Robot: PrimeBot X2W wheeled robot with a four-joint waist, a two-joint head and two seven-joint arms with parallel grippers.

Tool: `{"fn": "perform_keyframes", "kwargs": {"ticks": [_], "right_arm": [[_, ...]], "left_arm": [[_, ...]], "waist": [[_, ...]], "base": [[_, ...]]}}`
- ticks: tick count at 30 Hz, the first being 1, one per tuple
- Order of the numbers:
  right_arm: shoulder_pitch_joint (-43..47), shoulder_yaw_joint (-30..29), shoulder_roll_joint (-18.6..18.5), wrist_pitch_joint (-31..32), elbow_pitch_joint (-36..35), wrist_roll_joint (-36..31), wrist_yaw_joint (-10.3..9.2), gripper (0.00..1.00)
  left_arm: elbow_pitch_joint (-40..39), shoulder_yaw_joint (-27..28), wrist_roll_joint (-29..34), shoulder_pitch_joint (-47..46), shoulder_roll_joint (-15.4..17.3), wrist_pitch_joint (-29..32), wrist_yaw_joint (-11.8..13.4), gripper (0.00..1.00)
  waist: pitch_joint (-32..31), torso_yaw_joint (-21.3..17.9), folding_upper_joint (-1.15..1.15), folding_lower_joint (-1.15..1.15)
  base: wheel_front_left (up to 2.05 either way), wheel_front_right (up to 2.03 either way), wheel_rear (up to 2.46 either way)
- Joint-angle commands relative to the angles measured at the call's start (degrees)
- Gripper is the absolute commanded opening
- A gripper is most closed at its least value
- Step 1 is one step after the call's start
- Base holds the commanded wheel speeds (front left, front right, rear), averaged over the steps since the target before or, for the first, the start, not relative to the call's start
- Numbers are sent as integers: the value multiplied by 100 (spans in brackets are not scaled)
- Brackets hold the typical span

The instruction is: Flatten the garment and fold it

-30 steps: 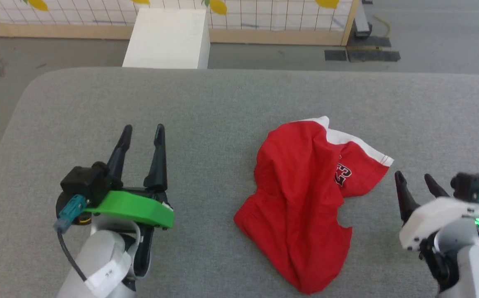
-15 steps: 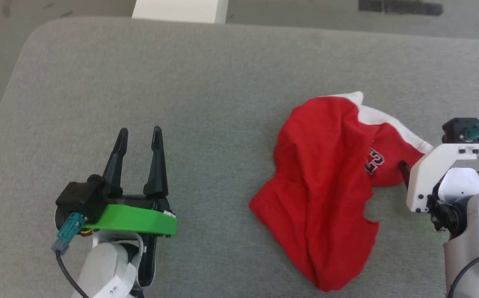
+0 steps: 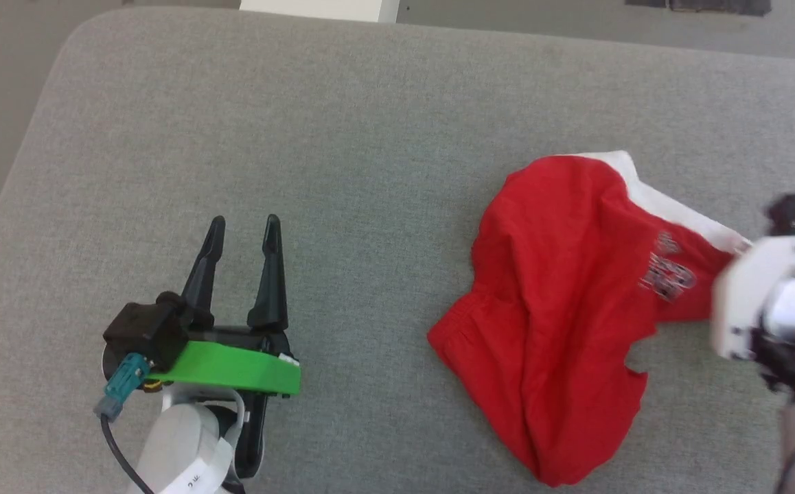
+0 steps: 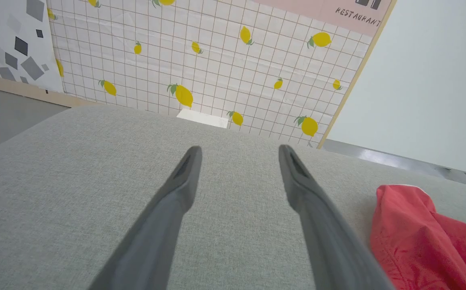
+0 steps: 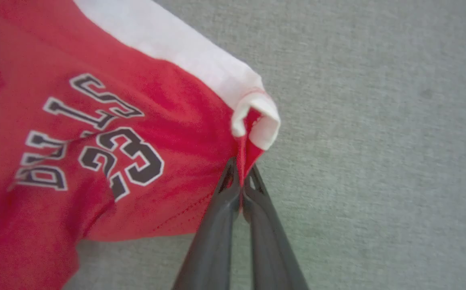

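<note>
Garment [image 3: 562, 309] sits crumpled on the right side of the desk [image 3: 301, 103]. Right gripper [image 5: 241, 171] fingers are pinched tight on its leg-hem corner. Left gripper [image 3: 243, 230] fingers are spread wide, empty, well apart from it. Best to draw the corner outward, low and slow, so the cloth spreads without slipping.

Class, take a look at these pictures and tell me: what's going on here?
A two-armed robot is working on red shorts lying crumpled on a grey padded surface. Its right gripper is shut on a corner by the white hem. The left gripper is open, apart from the cloth. Nothing is flattened or folded yet.
</note>
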Motion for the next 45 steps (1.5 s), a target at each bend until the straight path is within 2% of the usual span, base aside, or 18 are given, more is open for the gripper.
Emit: {"fn": "perform_keyframes", "kwargs": {"ticks": [1, 6, 11, 12, 13, 18, 25, 28, 32, 36, 38, 41, 45], "right_arm": [[183, -136, -132, 101, -130, 49, -9, 0], [599, -889, -303, 372, -570, 77, -9, 0], [924, -1580, -163, 378, -745, 12, -9, 0], [957, -1643, -113, 288, -772, 16, -9, 19], [978, -1672, -66, 235, -781, 37, -9, 100], [980, -1743, 166, -252, -912, 257, -9, 100], [1156, -1673, 347, -1386, -1333, 640, -9, 100], [1341, -1549, 358, -1746, -1306, 924, -9, 100], [1566, -1299, 360, -1915, -1207, 1168, -9, 100], [1656, -1117, 361, -1981, -1149, 1263, -9, 100], [1665, -1088, 361, -1996, -1119, 1289, -9, 100], [1682, -1109, 361, -2008, -1083, 1296, -9, 100], [1720, -1157, 361, -2045, -1049, 1307, -9, 100]], "left_arm": [[21, -2, 45, 103, -28, -20, -32, 100], [76, -60, -36, 143, -30, -20, -39, 100], [137, -84, -66, 190, -30, -20, -35, 100], [153, -78, -69, 211, -30, -20, -33, 100], [166, -74, -70, 228, -30, -20, -31, 100], [229, -60, -71, 299, -31, -20, -17, 100], [301, -99, -173, 288, -31, -20, -23, 100], [391, -226, -318, 168, -31, -7, -23, 100], [552, -596, -642, -266, -31, 324, -88, 100], [902, -1092, -934, -894, -31, 1297, -133, 100], [1147, -1370, -1085, -1170, -31, 2098, -126, 100], [1469, -1698, -1241, -1482, -27, 3417, 93, 100], [1678, -2018, -1018, -1734, 115, 4618, 437, 100]], "waist": [[-75, -28, 0, -1], [-185, -35, 0, -1], [-280, -57, 0, -1], [-304, -78, 0, -1], [-319, -93, 0, -1], [-456, -217, 0, -1], [-712, -424, 0, -1], [-796, -550, 0, -1], [-821, -724, 0, -1], [-766, -898, 0, -1], [-727, -980, 0, -1], [-667, -1081, 0, -1], [-572, -1186, 0, -1]], "base": [[0, 0, 0], [0, 0, 0], [0, 0, 0], [0, 0, 0], [0, 0, 0], [0, 0, 0], [0, 0, 0], [0, 0, 0], [0, 0, 0], [0, 0, 0], [0, 0, 0], [0, 0, 0], [0, 0, 0]]}}
